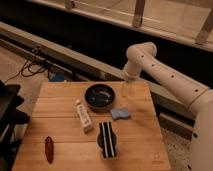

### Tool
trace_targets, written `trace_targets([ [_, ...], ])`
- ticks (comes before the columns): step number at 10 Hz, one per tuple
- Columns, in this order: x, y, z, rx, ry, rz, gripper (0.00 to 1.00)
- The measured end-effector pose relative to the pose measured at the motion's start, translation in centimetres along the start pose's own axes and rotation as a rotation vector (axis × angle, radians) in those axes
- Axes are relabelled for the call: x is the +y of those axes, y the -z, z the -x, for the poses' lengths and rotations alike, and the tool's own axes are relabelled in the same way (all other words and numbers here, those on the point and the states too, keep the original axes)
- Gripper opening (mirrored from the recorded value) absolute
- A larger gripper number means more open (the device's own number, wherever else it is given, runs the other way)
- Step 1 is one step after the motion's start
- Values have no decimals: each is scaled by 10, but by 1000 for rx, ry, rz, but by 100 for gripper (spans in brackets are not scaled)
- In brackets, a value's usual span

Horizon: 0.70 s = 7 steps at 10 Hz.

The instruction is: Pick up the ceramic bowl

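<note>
Hovering over wooden table [56, 116], end effector [125, 91]

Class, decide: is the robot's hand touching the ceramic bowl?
No. In the camera view the hand hangs just right of the ceramic bowl, close to its rim, but well above it, not in contact.

A robot test lab, by the look of it: a plain wooden desk [60, 120] stands on a speckled floor [176, 146] beside a long dark ledge topped by a metal-post railing [138, 14]. Loose cables [36, 66] trail across the ground. A white robot arm [167, 76] reaches in from the right, its gripper [125, 93] hanging over the desk's far right edge.
</note>
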Motion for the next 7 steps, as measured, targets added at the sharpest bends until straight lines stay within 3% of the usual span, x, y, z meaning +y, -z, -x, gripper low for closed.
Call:
trace_targets([
  [2, 0, -3, 4, 1, 15, -7, 80],
  [4, -10, 1, 6, -12, 77, -44, 80],
  [7, 2, -19, 44, -31, 191, -40, 80],
])
